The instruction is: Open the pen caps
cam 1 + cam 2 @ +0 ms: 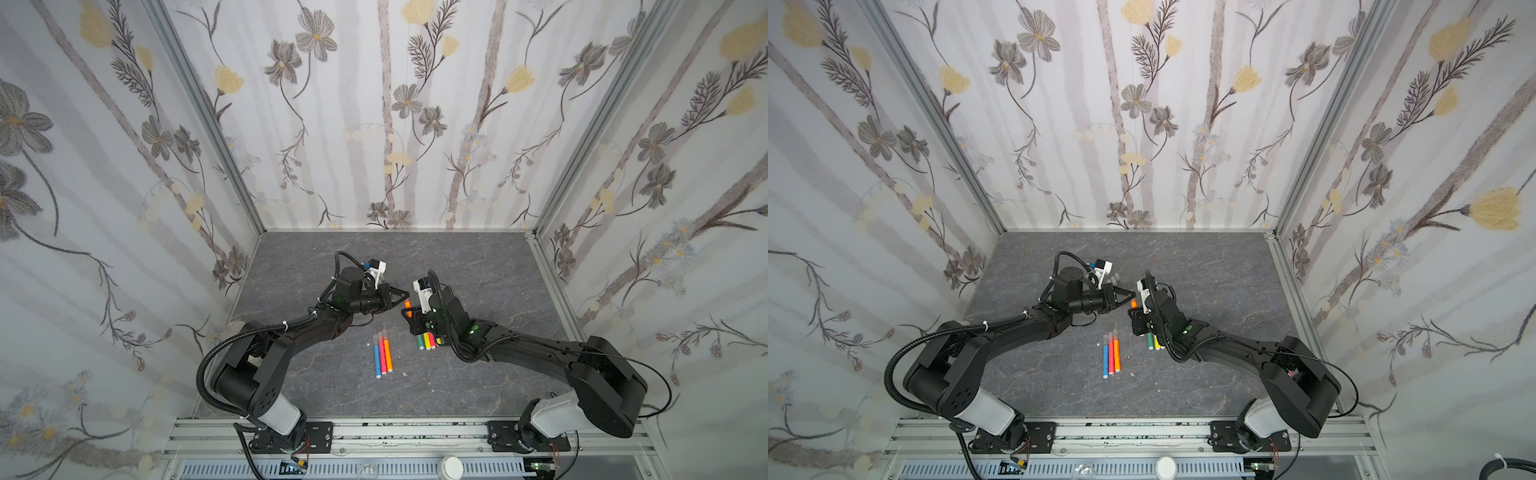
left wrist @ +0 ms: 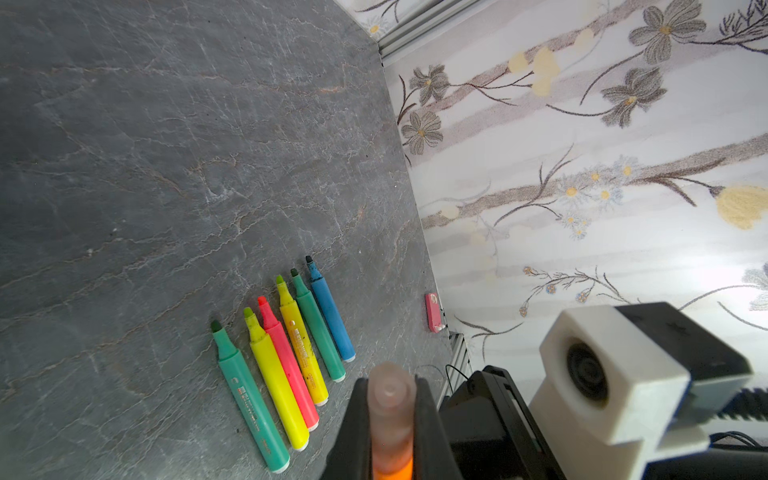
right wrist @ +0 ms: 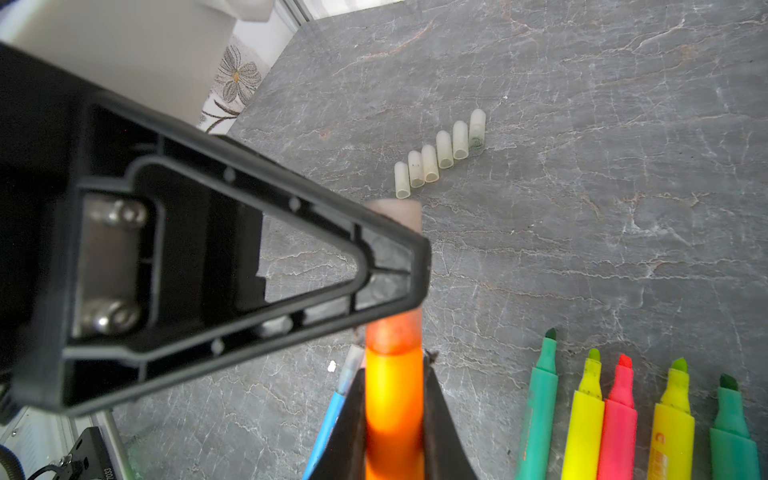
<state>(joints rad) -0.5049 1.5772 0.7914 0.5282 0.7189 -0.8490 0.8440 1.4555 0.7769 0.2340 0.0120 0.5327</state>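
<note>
An orange pen (image 1: 407, 305) (image 1: 1133, 304) is held above the table between both grippers. My left gripper (image 2: 391, 384) (image 1: 405, 296) is shut on its translucent pen cap (image 2: 390, 399), which still sits on the pen. My right gripper (image 3: 394, 374) (image 1: 406, 313) is shut on the orange barrel (image 3: 394, 399). In the right wrist view the cap's end (image 3: 392, 212) sticks out past the left gripper's black finger (image 3: 249, 266). Several loose pen caps (image 3: 440, 153) lie in a row on the table.
Three capped pens (image 1: 383, 353) (image 1: 1111, 353), blue, pink and orange, lie side by side at mid-table. Several uncapped pens (image 2: 286, 361) (image 3: 602, 415) lie in a row partly under the right arm (image 1: 426, 341). A small pink object (image 2: 432, 311) lies by the right wall.
</note>
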